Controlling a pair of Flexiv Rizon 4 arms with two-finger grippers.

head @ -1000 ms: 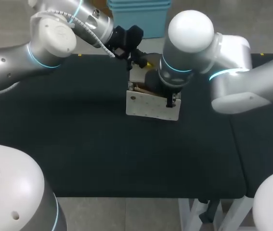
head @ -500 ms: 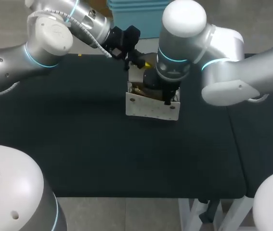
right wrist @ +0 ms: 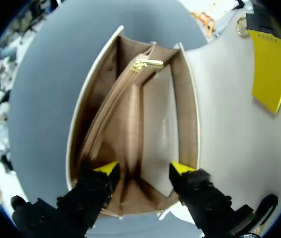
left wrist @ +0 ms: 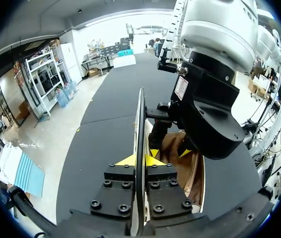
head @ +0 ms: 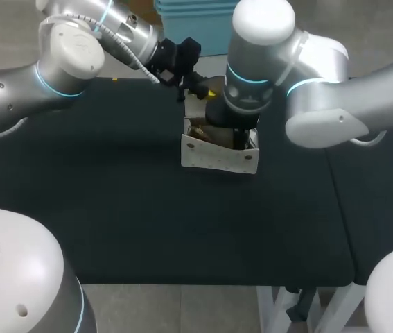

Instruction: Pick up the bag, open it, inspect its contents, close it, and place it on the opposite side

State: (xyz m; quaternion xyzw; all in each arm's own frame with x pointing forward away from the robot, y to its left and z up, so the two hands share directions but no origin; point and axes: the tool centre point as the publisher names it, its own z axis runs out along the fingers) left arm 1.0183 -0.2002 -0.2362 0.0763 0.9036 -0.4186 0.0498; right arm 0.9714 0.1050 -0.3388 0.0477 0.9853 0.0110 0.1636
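So the white bag [head: 217,156] is standing upright on the black table [head: 113,208], a bit toward 12 o'clock from the table's middle in the head view, with its mouth open to the ceiling.

Left arm comes in from 10 o'clock. The left gripper [left wrist: 141,159] sits at the bag's 11 o'clock and is clamped on the flap [left wrist: 140,114]. The left wrist view shows that thin white panel edge-on, pinched right between the 2 yellow tips and standing straight up.

Right arm comes in from 3 o'clock and points straight down over the bag. The right gripper [right wrist: 145,168] is inside the mouth with its 2 fingers spread apart and nothing grasped between them. Each tip is near one of the tan inner walls, but I can't tell if they actually touch. A tan divider [right wrist: 125,114] runs ahead from between those fingers to the far end of the bag, where a gold zip pull [right wrist: 147,64] sits. The pockets I can see look bare, though the bottom is dark.

In the right wrist view the flap spreads out beside the bag, with 1 yellow fingertip [right wrist: 268,64] of the left gripper on it.
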